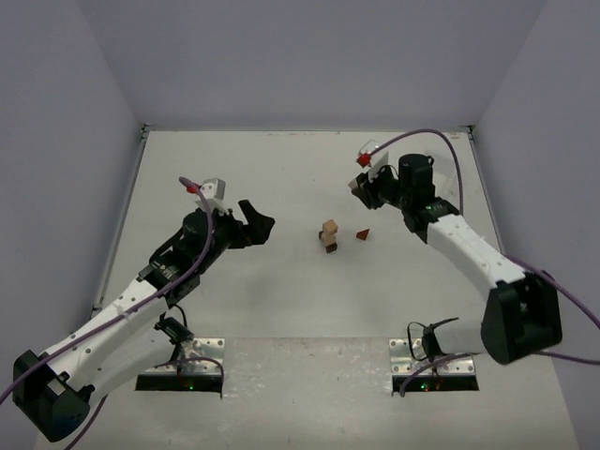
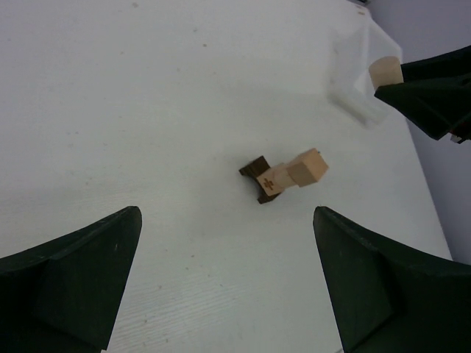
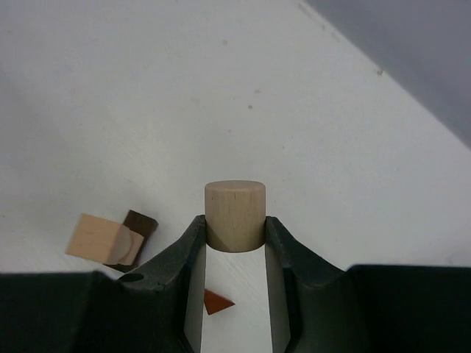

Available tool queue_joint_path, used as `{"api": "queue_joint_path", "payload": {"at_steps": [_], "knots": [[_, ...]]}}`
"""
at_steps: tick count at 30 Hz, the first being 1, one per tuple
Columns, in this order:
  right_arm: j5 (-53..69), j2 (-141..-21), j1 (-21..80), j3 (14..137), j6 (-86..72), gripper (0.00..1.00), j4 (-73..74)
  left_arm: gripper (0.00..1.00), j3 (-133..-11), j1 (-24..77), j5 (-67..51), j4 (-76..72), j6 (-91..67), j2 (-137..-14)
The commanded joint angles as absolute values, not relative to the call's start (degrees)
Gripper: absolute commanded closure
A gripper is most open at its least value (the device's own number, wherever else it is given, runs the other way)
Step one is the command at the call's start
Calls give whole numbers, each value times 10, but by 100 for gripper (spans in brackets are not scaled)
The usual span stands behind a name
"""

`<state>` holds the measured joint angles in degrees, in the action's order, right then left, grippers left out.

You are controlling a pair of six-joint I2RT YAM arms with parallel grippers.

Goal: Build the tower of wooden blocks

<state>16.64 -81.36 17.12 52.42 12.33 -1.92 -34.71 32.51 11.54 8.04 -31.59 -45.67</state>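
Firmly pinched cylinder in the right tool; small stack at mid-counter.

Right tool (image 3: pixel 235 225) is closed narrow on a pale wooden cylinder (image 3: pixel 235 202), which is tipped well over towards level between the fingertips with its top poking clear of them. The wood block tower (image 1: pixel 328 234) stands near the middle of the white counter (image 1: pixel 281 309), a pale cube on top and a dark brown block at its base. A reddish-brown wedge (image 1: pixel 363 234) lies just beside it on the right, not touching. Left tool (image 2: pixel 227 215) is spread wide and holds nothing, pointing at the stack from the left and well apart from it.
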Motion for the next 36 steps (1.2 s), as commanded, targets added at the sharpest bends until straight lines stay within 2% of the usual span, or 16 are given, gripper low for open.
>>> {"api": "queue_joint_path", "payload": {"at_steps": [1,6,11,17,26,30,36], "knots": [[257,-667,208,464,108,90,-51,0,-381,319,-64,17,-310,-448],[328,-585,293,405,98,89,-51,0,-378,323,-176,-42,-323,-450],[328,-540,374,327,62,89,-120,0,-351,329,-271,-104,-346,-446],[302,-543,430,309,59,88,-160,4,-341,361,-270,-131,-358,-473],[273,-539,437,314,49,88,-189,7,-348,401,-235,-127,-353,-515],[270,-540,438,313,41,89,-204,19,-350,405,-230,-124,-351,-527],[295,-541,439,313,35,88,-216,28,-351,406,-225,-124,-351,-532]]}}
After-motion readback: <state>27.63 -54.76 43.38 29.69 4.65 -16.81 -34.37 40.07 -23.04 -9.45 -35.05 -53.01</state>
